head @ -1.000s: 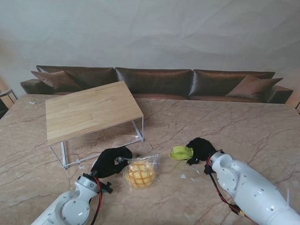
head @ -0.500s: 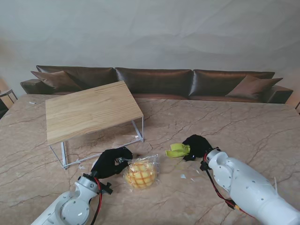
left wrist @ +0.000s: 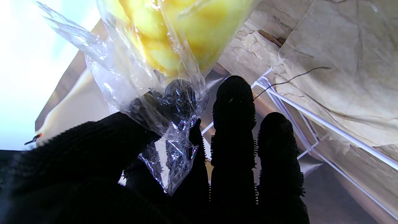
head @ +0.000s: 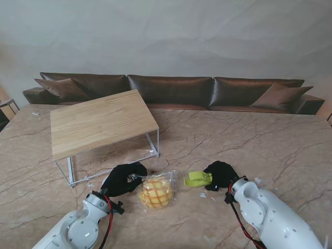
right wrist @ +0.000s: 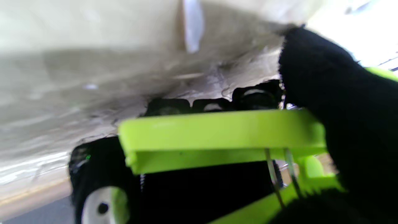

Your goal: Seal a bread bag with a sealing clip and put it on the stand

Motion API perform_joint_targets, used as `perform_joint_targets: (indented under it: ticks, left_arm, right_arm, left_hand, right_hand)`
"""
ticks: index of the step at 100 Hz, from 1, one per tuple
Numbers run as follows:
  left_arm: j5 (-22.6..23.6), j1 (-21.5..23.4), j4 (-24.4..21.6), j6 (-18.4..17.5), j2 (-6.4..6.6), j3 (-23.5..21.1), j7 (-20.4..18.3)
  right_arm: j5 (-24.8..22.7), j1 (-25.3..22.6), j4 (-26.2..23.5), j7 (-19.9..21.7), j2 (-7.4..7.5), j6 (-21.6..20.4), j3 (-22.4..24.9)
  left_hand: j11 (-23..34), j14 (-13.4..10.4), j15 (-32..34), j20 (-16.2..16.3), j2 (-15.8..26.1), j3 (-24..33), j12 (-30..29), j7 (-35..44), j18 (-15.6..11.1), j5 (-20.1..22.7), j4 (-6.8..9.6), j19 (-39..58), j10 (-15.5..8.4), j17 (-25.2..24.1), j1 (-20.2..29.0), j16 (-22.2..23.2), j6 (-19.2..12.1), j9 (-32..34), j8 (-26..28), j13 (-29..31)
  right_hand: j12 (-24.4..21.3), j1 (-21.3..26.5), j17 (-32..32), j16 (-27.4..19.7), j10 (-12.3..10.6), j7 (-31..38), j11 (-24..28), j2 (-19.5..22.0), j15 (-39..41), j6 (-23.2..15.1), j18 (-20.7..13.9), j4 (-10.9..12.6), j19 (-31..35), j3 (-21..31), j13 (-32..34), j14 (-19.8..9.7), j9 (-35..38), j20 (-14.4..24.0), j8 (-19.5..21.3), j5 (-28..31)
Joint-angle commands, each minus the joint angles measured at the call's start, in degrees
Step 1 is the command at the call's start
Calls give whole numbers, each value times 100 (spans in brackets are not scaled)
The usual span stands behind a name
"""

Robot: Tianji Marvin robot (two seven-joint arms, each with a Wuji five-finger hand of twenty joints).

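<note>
A clear bread bag [head: 155,191] with yellow bread inside lies on the marble table in front of me. My left hand [head: 122,178], in a black glove, pinches the bag's gathered neck [left wrist: 168,124] between thumb and fingers. My right hand [head: 220,174] holds a lime-green sealing clip [head: 196,179] just right of the bag, its tip pointing at the bag. In the right wrist view the sealing clip [right wrist: 217,140] fills the middle, with the thumb over one end. The wooden-topped stand [head: 98,122] with white wire legs sits farther away on the left.
A brown sofa [head: 171,91] with cushions runs along the table's far edge. Small white scraps [head: 203,195] lie on the marble near my right hand. The stand's white wire leg [left wrist: 311,121] shows just past my left fingers.
My right hand has carried the green clip nearer to me and left, closer to the bag. The left hand and the bag have stayed put.
</note>
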Motion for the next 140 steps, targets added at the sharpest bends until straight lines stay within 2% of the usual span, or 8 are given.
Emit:
perform_joint_targets:
  ticks: [1, 41, 65, 89, 115, 140]
  left_arm:
    - [6, 16, -64, 49, -2, 32, -54]
    - [72, -72, -357, 185, 83, 143, -404]
    - [86, -196, -418, 265, 125, 303, -612]
    - [-69, -334, -391, 378, 135, 407, -804]
    - [-185, -420, -382, 437, 152, 427, -973]
    - [-272, -426, -360, 434, 154, 415, -1039]
  right_arm:
    - [-91, -256, -124, 38, 68, 89, 33]
    - [-1161, -1338, -2179, 136, 143, 489, 1315]
    - [-1697, -1526, -2878, -41, 156, 528, 1537]
    - [-2216, -1246, -2983, -425, 202, 513, 1169]
    - [-2639, -689, -2571, -1096, 253, 685, 511]
    - [-3022, -198, -2209, -1351, 344, 858, -93]
  left_hand:
    - [340, -93, -32, 51, 432, 12, 128, 388, -19, 183, 277, 94, -551, -39, 199, 84, -267, 171, 197, -3]
    - [482, -61, 5, 79, 481, 43, 206, 427, 13, 181, 352, 98, -562, -56, 197, 95, -213, 166, 323, 1]
    - [532, -63, 41, 100, 461, 49, 226, 400, 26, 158, 368, 114, -575, -51, 190, 112, -197, 174, 351, 6]
    - [630, -68, 181, 141, 228, 337, 168, 434, 69, 204, 400, 247, -549, 69, 86, 108, -87, 293, 214, 147]
    - [681, -50, 238, 146, 150, 451, 154, 484, 95, 208, 407, 317, -553, 103, 43, 92, -61, 329, 127, 186]
    - [705, -38, 254, 138, 157, 475, 145, 518, 105, 215, 434, 342, -551, 104, 49, 76, -35, 341, 90, 196]
  right_hand:
    - [424, 1339, 197, 974, 254, 2945, 2766, 88, 3375, -1198, -17, 25, 1727, 200, 738, -294, 759, 131, 436, 531]
    - [431, 1352, 198, 1022, 257, 2981, 2815, 150, 3376, -1188, -31, 64, 1751, 205, 738, -288, 756, 148, 414, 534]
    - [433, 1326, 198, 1029, 285, 2987, 2813, 169, 3369, -1212, -31, 62, 1750, 190, 740, -296, 756, 150, 406, 530]
    - [435, 1294, 198, 1023, 272, 2982, 2810, 160, 3362, -1257, -31, 52, 1750, 191, 742, -320, 755, 150, 416, 523]
    - [440, 1283, 198, 1008, 245, 2971, 2803, 192, 3356, -1271, -39, 44, 1738, 168, 743, -316, 755, 147, 426, 523]
    - [444, 1240, 197, 984, 189, 2955, 2781, 174, 3350, -1336, -67, 38, 1691, 181, 746, -350, 752, 138, 441, 516]
